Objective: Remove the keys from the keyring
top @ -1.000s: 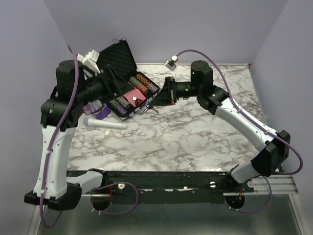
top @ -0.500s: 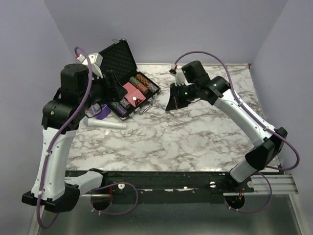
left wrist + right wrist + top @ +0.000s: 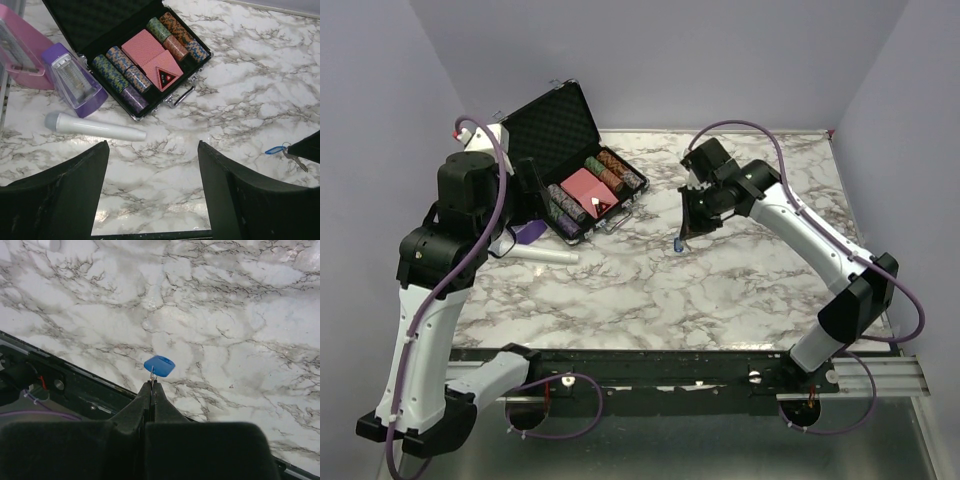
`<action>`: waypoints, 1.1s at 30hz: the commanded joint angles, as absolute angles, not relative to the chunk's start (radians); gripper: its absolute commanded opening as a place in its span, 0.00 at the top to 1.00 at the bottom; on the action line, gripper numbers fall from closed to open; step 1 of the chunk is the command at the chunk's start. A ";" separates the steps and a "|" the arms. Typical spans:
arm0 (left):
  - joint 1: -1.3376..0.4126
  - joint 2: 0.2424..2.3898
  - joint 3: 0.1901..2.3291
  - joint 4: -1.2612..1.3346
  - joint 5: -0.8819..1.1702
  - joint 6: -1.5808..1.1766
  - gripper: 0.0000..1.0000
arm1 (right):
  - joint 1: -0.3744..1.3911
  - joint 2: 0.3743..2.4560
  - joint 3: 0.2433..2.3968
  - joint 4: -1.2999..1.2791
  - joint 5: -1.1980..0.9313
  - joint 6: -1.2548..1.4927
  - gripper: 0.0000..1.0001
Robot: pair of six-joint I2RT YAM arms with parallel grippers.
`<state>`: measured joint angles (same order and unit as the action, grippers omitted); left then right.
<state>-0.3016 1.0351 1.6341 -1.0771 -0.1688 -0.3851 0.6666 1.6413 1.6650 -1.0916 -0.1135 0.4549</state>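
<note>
Two pincers hang over the marble counter (image 3: 740, 290). The right pincer (image 3: 151, 384) is clenched on the keyring (image 3: 678, 243), right of the open chip case (image 3: 100, 20). Its blue tag (image 3: 159, 366) juts past the fingertips and a small silver key (image 3: 296, 161) dangles beside it, off the surface. The left pincer (image 3: 152, 150) is spread wide, grasping nothing, near the case.

Chip case (image 3: 555, 125), white cylinder (image 3: 535, 254) crowd left rear; tabletop (image 3: 720, 290) centre open.
</note>
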 commanded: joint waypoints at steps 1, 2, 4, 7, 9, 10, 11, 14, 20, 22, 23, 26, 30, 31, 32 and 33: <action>-0.305 0.982 1.626 -1.011 -0.077 -0.339 0.22 | 0.672 1.537 1.643 -1.024 -0.164 0.491 0.99; -0.307 0.970 1.629 -0.991 -0.027 -0.328 0.22 | 0.672 1.482 1.619 -0.946 -0.198 0.480 0.99; -0.307 0.942 1.626 -0.945 0.092 -0.302 0.21 | 0.670 1.387 1.547 -0.779 -0.294 0.463 0.99; -0.305 0.937 1.631 -0.907 0.274 -0.292 0.20 | 0.672 1.350 1.545 -0.684 -0.432 0.401 0.99; -0.305 0.960 1.670 -0.901 0.418 -0.301 0.21 | 0.672 1.379 1.581 -0.689 -0.558 0.373 0.99; -0.307 0.972 1.693 -0.891 0.504 -0.302 0.23 | 0.672 1.397 1.601 -0.696 -0.616 0.364 0.99; -0.307 0.991 1.715 -0.881 0.571 -0.314 0.25 | 0.670 1.410 1.614 -0.692 -0.662 0.364 0.99; -0.313 1.041 1.799 -0.885 0.730 -0.327 0.28 | 0.672 1.390 1.588 -0.594 -0.802 0.411 0.99; -0.340 1.069 1.770 -0.862 0.847 -0.365 0.37 | 0.672 1.377 1.566 -0.456 -0.962 0.509 0.99; -0.353 1.072 1.747 -0.873 0.857 -0.365 0.39 | 0.672 1.385 1.569 -0.410 -0.997 0.547 0.99; -0.362 1.071 1.738 -0.871 0.857 -0.367 0.39 | 0.670 1.387 1.568 -0.385 -1.015 0.567 0.99; -0.380 1.072 1.727 -0.874 0.874 -0.370 0.40 | 0.672 1.393 1.572 -0.321 -1.058 0.615 0.99; -0.406 1.095 1.732 -0.885 0.910 -0.373 0.43 | 0.672 1.394 1.568 -0.269 -1.094 0.663 0.99; -0.414 1.100 1.735 -0.885 0.910 -0.374 0.43 | 0.670 1.399 1.566 -0.250 -1.107 0.681 0.99; -0.423 1.104 1.738 -0.885 0.910 -0.377 0.44 | 0.672 1.401 1.565 -0.239 -1.120 0.698 0.99; -0.431 1.111 1.741 -0.885 0.907 -0.379 0.44 | 0.673 1.401 1.562 -0.221 -1.124 0.712 0.99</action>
